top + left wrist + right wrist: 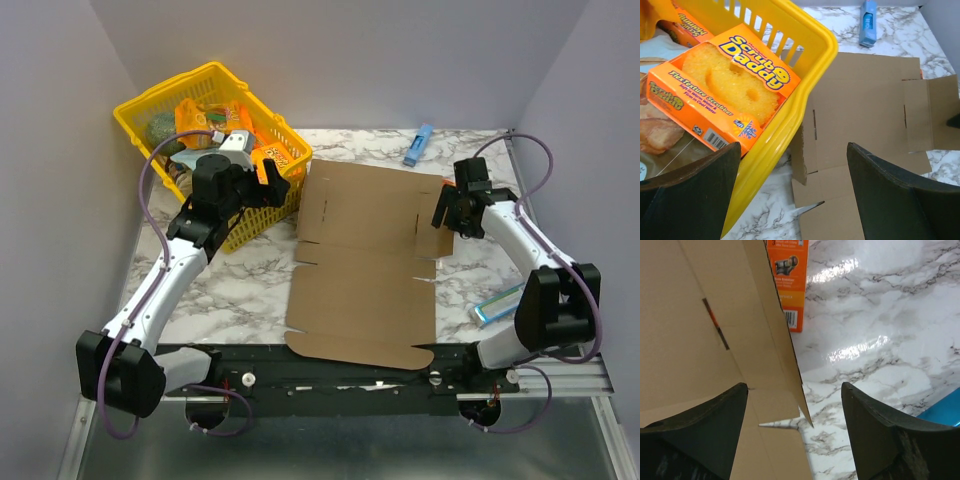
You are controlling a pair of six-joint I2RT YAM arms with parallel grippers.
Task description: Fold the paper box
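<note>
The paper box (370, 260) is a flat brown cardboard sheet with flaps and slits, lying on the marble table between the arms. My left gripper (275, 180) hovers open over the yellow basket's right rim, short of the sheet. In the left wrist view a small side flap (801, 155) of the sheet stands slightly raised between the wide-apart fingers of the left gripper (795, 195). My right gripper (450, 215) is open over the sheet's right edge. In the right wrist view the right gripper (795, 425) straddles a lifted flap edge (785, 350), touching nothing.
A yellow basket (140, 105) of goods stands at the back left, its rim (810, 65) close to the sheet, with an orange Scrub Daddy box (725, 85) inside. A blue item (418, 145) lies at the back. A teal-edged flat item (498, 303) lies at the right.
</note>
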